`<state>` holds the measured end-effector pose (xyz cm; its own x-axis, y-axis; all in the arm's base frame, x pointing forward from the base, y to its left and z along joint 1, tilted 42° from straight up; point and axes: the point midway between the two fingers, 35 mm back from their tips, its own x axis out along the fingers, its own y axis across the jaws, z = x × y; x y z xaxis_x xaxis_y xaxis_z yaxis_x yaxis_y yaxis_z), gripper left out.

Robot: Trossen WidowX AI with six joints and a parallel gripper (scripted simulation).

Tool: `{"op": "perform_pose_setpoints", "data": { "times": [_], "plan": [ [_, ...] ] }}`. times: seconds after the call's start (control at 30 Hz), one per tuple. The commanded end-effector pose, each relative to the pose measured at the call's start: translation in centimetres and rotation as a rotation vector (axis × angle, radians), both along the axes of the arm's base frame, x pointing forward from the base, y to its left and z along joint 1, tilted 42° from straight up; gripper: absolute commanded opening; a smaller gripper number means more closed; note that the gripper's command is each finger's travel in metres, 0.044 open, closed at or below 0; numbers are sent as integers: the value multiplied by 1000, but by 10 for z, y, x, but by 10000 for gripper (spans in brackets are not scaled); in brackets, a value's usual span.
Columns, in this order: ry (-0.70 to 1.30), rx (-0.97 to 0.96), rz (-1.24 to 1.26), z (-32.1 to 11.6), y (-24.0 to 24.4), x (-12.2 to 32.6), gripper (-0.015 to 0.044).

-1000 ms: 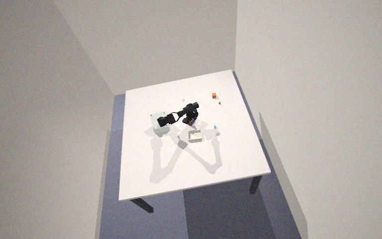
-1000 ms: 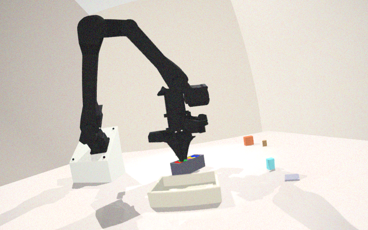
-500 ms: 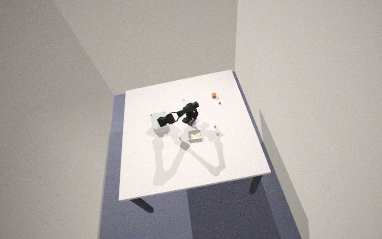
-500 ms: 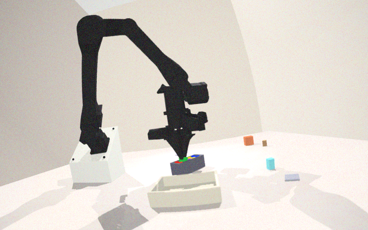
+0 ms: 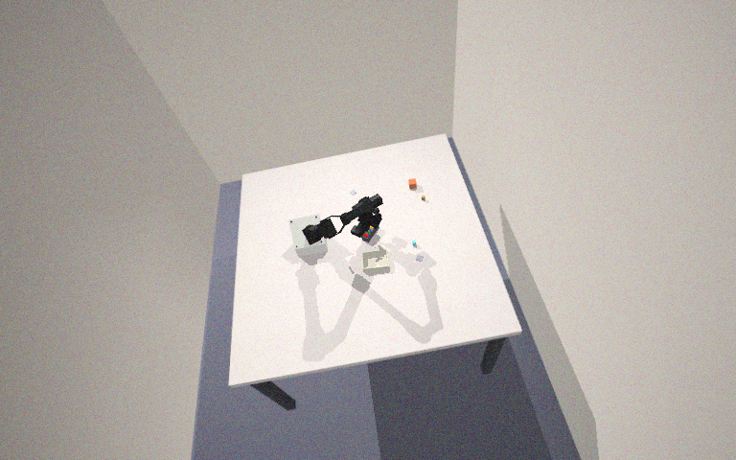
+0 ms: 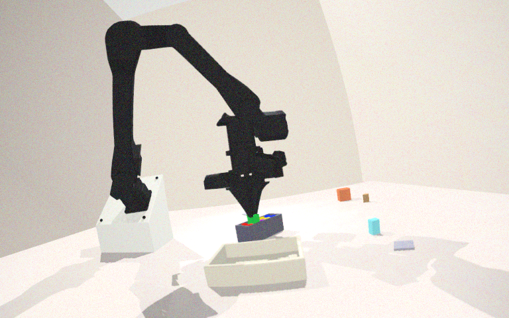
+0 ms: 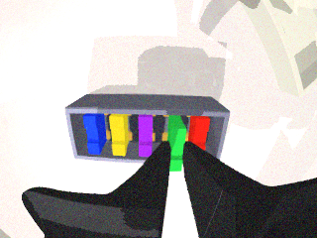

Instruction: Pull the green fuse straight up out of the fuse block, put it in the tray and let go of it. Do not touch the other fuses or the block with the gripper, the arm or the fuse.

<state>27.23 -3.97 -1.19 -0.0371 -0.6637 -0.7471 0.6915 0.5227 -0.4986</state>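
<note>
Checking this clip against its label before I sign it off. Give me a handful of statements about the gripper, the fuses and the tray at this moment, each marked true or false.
1. The gripper is shut on the green fuse. True.
2. The green fuse already lies in the tray. False: it is held at the fuse block, and no fuse shows in the tray.
3. In the wrist view, the green fuse stands between the purple fuse and the red fuse. True.
4. The blue fuse is next to the red fuse. False: they stand at opposite ends of the row.
5. The tray is stacked on top of the fuse block. False: it rests on the table beside the block, nearer the exterior camera.
</note>
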Motion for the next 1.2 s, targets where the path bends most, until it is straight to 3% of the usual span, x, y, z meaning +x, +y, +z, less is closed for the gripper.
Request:
{"op": "perform_pose_setpoints", "data": {
  "times": [0.0, 1.17],
  "plan": [
    [-6, 6, -3, 2, 3, 1, 0],
    [-4, 3, -1, 15, 14, 1, 0]
  ]
}}
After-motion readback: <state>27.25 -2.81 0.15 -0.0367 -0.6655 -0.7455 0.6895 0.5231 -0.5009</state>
